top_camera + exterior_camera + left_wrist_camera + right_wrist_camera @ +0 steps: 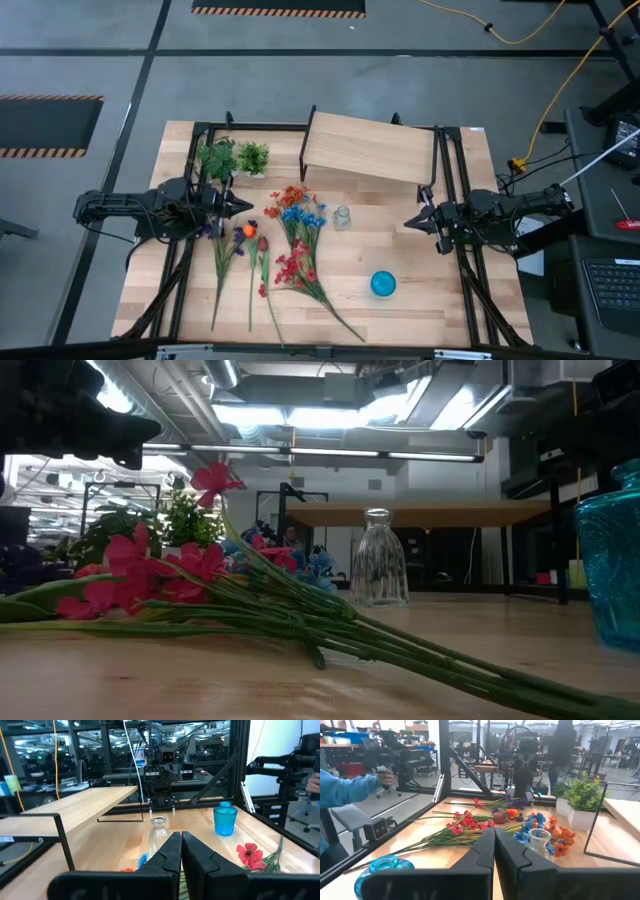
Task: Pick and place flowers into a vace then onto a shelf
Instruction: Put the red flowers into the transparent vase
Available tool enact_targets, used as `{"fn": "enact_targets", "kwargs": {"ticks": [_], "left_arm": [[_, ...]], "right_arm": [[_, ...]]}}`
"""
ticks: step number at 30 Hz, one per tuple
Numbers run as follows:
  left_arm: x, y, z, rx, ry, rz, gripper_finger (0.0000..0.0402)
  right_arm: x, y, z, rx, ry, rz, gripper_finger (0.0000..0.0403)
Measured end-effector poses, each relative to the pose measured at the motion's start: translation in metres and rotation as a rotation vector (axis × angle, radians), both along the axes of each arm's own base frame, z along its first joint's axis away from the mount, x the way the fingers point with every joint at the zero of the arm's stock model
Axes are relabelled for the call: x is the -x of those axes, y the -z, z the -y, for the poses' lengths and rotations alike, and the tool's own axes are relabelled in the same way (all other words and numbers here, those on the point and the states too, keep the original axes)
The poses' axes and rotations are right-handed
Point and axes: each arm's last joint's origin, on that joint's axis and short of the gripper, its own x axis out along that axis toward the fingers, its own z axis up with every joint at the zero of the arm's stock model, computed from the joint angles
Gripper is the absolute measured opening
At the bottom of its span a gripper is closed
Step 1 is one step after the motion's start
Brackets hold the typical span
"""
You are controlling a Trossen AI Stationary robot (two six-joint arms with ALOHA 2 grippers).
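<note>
On the wooden table [400, 250], seen from above, the shelf [370, 146] is set at about twelve o'clock, raised on thin black legs and tilted slightly toward one o'clock. The flowers [290, 250] are spread flat just left of centre, blossoms toward the middle and stems fanned out toward six and seven o'clock. Two potted plants [235, 158] are stood at about eleven o'clock. A blue vase [383, 284] is placed at about five o'clock, and a smaller clear glass vase [342, 217] is stood upright near the centre, just beside the blue and orange blossoms.

The left gripper [240, 206] is held at nine o'clock, above the purple blossoms, its fingers pressed together with nothing between them. The right gripper [413, 221] is held at three o'clock, likewise closed and empty, pointed at the clear vase.

No stem has yet been lifted, so the task is judged barely begun. Trouble may be expected from the tangled stems: several could be dragged up with one. The clear vase looks light and narrow-necked and could be tipped by a stem pushed in at an angle. A tall loaded vase might also be caught on the shelf edge.
</note>
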Motion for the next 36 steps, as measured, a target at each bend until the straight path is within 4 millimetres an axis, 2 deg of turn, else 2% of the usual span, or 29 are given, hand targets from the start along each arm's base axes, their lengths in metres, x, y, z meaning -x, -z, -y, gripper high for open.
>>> {"fn": "enact_targets", "kwargs": {"ticks": [12, 17, 20, 24, 30, 36], "left_arm": [[0.000, 0.000, 0.000, -0.057, -0.003, 0.001, 0.0006], [0.000, -0.001, -0.001, 0.037, -0.021, 0.007, 0.0006], [0.000, -0.001, -0.002, 0.044, -0.062, 0.008, 0.0003], [-0.001, -0.001, -0.004, 0.072, -0.123, -0.009, 0.0002], [-0.007, -0.012, -0.005, 0.074, -0.158, -0.065, 0.0001], [-0.022, -0.023, -0.005, 0.106, -0.156, -0.167, 0.0002]], "right_arm": [[0.000, -0.009, 0.004, -0.095, 0.124, 0.040, 0.0015], [-0.001, -0.033, 0.004, -0.066, 0.157, 0.029, 0.0004], [-0.004, -0.050, 0.006, -0.055, 0.216, -0.034, 0.0004], [-0.014, -0.065, 0.005, -0.054, 0.246, -0.108, 0.0003], [-0.036, -0.078, 0.008, 0.001, 0.303, -0.194, 0.0004], [-0.058, -0.076, 0.019, 0.000, 0.392, -0.267, 0.0005]]}}
